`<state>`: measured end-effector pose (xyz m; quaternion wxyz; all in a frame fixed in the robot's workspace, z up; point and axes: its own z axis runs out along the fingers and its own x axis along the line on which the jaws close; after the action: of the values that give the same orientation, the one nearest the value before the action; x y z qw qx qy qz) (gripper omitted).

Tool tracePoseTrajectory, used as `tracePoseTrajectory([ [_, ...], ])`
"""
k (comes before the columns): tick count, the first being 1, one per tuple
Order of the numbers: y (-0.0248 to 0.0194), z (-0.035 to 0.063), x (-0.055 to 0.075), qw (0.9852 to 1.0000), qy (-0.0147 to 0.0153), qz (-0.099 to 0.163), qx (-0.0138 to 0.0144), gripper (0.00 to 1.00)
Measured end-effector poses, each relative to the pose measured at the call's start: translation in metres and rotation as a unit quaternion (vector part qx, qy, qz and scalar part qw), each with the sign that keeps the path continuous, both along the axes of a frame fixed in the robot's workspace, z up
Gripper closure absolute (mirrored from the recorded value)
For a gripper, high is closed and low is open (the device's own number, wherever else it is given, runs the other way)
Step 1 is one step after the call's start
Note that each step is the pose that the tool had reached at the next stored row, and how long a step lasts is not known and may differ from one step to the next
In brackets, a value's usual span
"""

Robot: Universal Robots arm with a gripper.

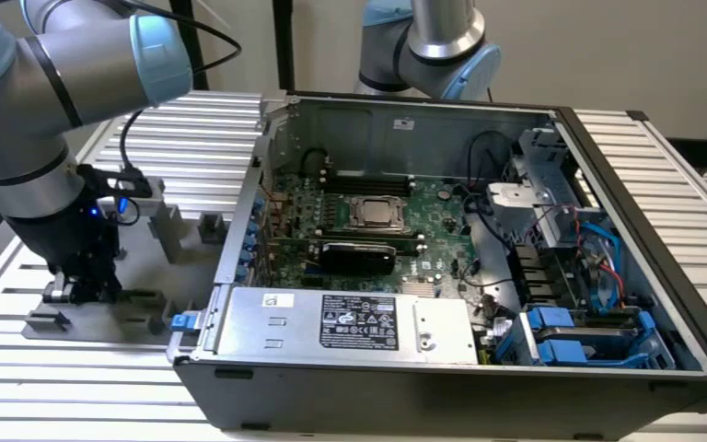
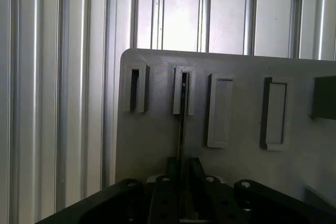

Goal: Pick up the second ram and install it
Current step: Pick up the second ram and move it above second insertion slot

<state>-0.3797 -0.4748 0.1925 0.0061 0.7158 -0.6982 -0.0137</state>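
— Where do we see the second ram point(image 2: 181, 124)?
— Edge-on, standing in a slotted holder point(image 2: 191, 93) on the grey tray point(image 2: 147, 145), which lies on the worktop point(image 1: 71, 387) beside the open computer case point(image 1: 452, 391).
— And our hand point(image 2: 182, 166)?
— Low, straddling the stick. Whether it grips, we cannot tell.

Tray beside the case, as we see it

On the slatted table point(image 1: 84, 396) we find the tray point(image 1: 96, 324) at the exterior view's left and the open case point(image 1: 452, 391) just beside it on the right. Inside the case the power supply point(image 1: 353, 324) lies nearest us, and behind it is the motherboard point(image 1: 434, 249) with the CPU point(image 1: 378, 214) at its middle. The second ram point(image 2: 182, 121) stands on edge in one slot block point(image 2: 191, 93) of the tray, the gripper point(image 2: 182, 167) straddling it.
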Motion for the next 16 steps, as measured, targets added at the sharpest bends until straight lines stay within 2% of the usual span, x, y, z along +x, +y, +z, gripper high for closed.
tracePoseTrajectory([
  [16,0.0000,0.0001,0.0000,1.0000,0.0001,-0.001,0.0000,1.00],
])
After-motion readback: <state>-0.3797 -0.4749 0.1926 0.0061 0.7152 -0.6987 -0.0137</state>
